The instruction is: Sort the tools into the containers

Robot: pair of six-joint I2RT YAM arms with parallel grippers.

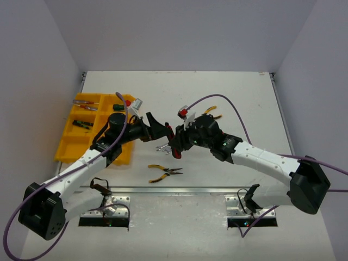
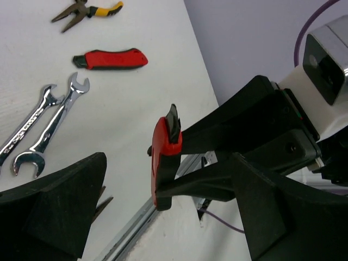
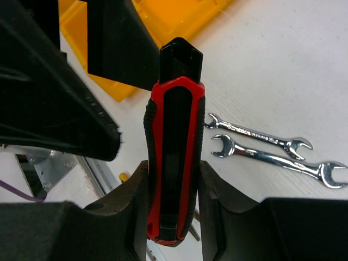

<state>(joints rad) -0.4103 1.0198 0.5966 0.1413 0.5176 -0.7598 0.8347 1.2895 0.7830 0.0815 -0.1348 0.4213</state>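
My right gripper (image 1: pixel 175 144) is shut on a red-and-black utility knife (image 3: pixel 174 136) and holds it upright above the table; the knife also shows in the left wrist view (image 2: pixel 162 163). My left gripper (image 1: pixel 156 129) is open and empty, its jaws facing the held knife close by. Two silver wrenches (image 1: pixel 163 147) lie side by side under the grippers and show in the right wrist view (image 3: pixel 266 149). A second red knife (image 2: pixel 111 58) lies on the table beyond them. The yellow tray (image 1: pixel 68 147) stands at the left with several screwdrivers (image 1: pixel 85 104) in its far compartments.
Yellow-black pliers (image 1: pixel 164 172) lie near the front rail. Another pair of yellow-handled pliers (image 1: pixel 212 112) lies behind the right wrist and shows in the left wrist view (image 2: pixel 89 11). A metal rail (image 1: pixel 179 190) runs along the table's near edge.
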